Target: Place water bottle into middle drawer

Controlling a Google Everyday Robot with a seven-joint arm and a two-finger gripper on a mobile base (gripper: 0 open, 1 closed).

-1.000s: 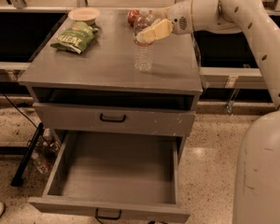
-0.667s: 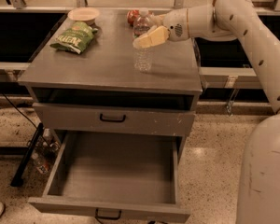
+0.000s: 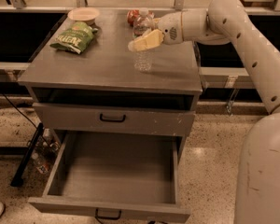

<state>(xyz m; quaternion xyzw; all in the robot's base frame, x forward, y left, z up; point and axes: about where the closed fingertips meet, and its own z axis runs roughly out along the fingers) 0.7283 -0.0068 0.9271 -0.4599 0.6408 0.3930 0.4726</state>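
Note:
The water bottle [image 3: 143, 60], clear and ribbed, stands upright on the grey cabinet top [image 3: 93, 64], right of centre. Its top and lower part show; its middle is hidden behind my gripper [image 3: 136, 44]. The cream-coloured gripper reaches in from the right on the white arm and sits at the bottle's middle. The middle drawer [image 3: 116, 171] is pulled wide open below, a bare grey tray with low side walls and a black wire handle [image 3: 107, 214] on its front.
A red can [image 3: 132, 17] stands at the back of the top. A green chip bag [image 3: 73, 37] and a shallow bowl [image 3: 83, 15] lie at the left. A closed drawer front [image 3: 113, 119] sits above the open one. The robot's white body [image 3: 263, 171] is at the right.
The gripper has moved a little left and down, from beside the bottle's top to over its middle. The bottle and the drawer have not moved.

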